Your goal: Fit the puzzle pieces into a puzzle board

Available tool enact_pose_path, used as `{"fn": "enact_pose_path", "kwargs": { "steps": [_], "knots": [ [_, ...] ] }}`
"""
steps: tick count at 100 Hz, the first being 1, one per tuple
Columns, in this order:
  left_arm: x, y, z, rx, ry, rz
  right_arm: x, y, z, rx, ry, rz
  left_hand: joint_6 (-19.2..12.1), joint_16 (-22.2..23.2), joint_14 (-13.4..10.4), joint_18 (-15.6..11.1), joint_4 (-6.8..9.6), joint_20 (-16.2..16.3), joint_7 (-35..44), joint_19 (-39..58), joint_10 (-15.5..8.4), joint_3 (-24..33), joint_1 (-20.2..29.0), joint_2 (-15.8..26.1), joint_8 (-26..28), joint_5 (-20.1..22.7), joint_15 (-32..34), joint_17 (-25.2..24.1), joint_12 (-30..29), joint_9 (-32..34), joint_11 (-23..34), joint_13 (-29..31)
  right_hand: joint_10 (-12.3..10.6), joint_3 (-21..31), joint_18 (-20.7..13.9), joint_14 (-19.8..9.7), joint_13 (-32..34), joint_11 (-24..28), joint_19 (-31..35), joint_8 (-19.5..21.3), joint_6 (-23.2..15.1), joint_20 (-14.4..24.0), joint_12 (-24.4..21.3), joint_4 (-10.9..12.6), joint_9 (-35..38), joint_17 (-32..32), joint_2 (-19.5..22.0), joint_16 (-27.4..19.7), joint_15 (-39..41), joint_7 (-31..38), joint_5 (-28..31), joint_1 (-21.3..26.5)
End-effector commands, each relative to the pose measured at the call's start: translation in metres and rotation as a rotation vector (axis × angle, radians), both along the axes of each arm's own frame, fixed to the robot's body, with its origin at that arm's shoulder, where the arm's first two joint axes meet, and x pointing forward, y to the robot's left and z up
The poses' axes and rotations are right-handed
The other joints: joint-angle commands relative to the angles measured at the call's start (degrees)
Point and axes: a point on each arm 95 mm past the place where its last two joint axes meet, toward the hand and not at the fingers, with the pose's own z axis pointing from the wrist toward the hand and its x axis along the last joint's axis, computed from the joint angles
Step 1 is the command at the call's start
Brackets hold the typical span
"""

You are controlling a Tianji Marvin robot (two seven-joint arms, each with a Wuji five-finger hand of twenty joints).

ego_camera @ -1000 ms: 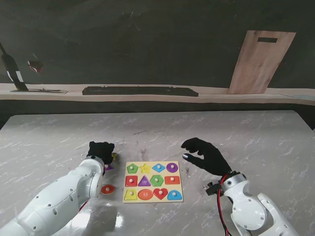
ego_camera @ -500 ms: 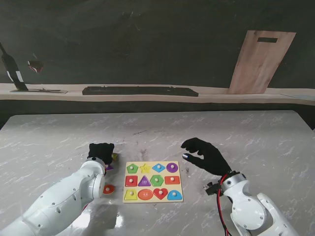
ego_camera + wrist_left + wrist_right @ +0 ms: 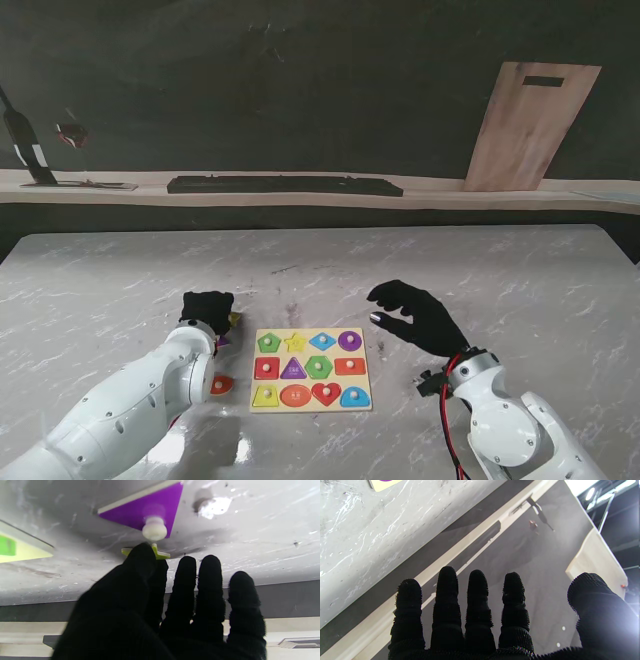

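Observation:
The puzzle board point(image 3: 310, 368) lies flat in front of me, its coloured shapes in three rows; which slots hold pieces I cannot tell. Just left of it my left hand point(image 3: 206, 305) is down at the table. Thumb and forefinger are closing on a yellow-green piece point(image 3: 161, 554) point(image 3: 233, 319). Close by lies a purple triangle piece point(image 3: 150, 511) point(image 3: 221, 340) with a white knob. A red-orange piece point(image 3: 221, 384) rests nearer to me beside my left forearm. My right hand point(image 3: 415, 315) hovers right of the board, open and holding nothing point(image 3: 480, 620).
A corner of the board point(image 3: 22, 551) shows in the left wrist view. Beyond the marble table's far edge runs a wooden ledge with a long black bar point(image 3: 285, 185). A wooden board point(image 3: 528, 125) leans on the dark wall.
My left forearm has shifted slightly, covering more of the red-orange piece. The left hand stays at the yellow-green piece. The right hand has not moved.

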Motion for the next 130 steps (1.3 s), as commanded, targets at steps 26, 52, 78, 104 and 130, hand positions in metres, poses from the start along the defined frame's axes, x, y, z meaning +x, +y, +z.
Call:
{"fn": "enact_pose_path", "kwargs": {
  "steps": [26,52,78,104,130],
  "knots": [
    [-0.0001,-0.0008,0.0003,-0.011,0.014,-0.001,-0.0019,0.0026,-0.0022,0.002,0.006,0.003,-1.43,-0.55,0.53,1.51,-2.51,0.87,1.11,1.09,1.24,-3.66,-1.63,-0.40,-0.93,1.54,0.97,-0.79,-4.42,-1.14,2.94,0.70,-1.20,-1.27,-0.68,-1.25,0.17,0.34,0.94,0.36,-0.96,0.63,0.56,0.80,1.02,-0.64,1.30,0.29,0.77,0.95,1.12,1.80],
    [-0.0004,-0.0008,0.0010,-0.017,0.029,0.006,-0.0021,0.0025,-0.0020,0.002,0.005,0.003,-1.12,-0.60,0.99,1.54,-2.48,0.57,-1.07,0.05,1.46,-5.72,-1.91,1.51,-1.88,1.48,-0.05,-2.39,-5.04,-2.80,1.87,-1.00,-1.30,-1.28,-0.70,-1.28,0.22,0.37,0.94,0.35,-0.97,0.61,0.57,0.79,1.07,-0.64,1.36,0.29,0.80,0.97,1.11,1.77],
    [-0.0005,0.0009,0.0031,-0.022,0.029,0.002,-0.0021,0.0024,-0.0020,0.003,0.005,0.003,-1.35,-0.26,1.12,1.64,-3.09,0.49,-1.93,-0.16,1.29,-7.43,0.03,3.23,-1.64,1.73,-0.34,-2.72,-5.21,-3.13,1.48,-1.39,-1.25,-1.30,-0.70,-1.26,0.20,0.37,0.94,0.34,-0.89,0.60,0.57,0.79,1.08,-0.67,1.38,0.29,0.81,0.95,1.17,1.77],
    [0.0008,-0.0002,0.0018,-0.031,0.020,0.010,-0.0022,0.0028,-0.0022,0.003,0.007,0.005,-1.52,0.49,1.39,2.14,-1.62,0.70,-0.29,0.03,1.36,-15.98,5.73,9.64,-1.70,3.07,0.56,-2.26,-4.83,-1.85,2.33,-0.69,-1.28,-1.30,-0.72,-1.33,0.21,0.39,0.96,0.34,-0.91,0.59,0.58,0.79,1.10,-0.65,1.37,0.29,0.81,0.92,1.20,1.73],
    [0.0018,-0.0008,0.0010,-0.032,0.016,0.012,-0.0020,0.0028,-0.0023,0.003,0.007,0.005,-0.68,1.04,1.34,2.31,-0.95,0.96,0.87,0.65,1.80,-15.51,7.57,9.06,-1.37,4.00,2.14,-1.20,-1.61,0.18,3.36,0.61,-1.21,-1.29,-0.71,-1.23,0.17,0.38,0.95,0.36,-0.88,0.57,0.58,0.79,1.07,-0.68,1.40,0.28,0.79,0.96,1.23,1.77]
  ]
}}
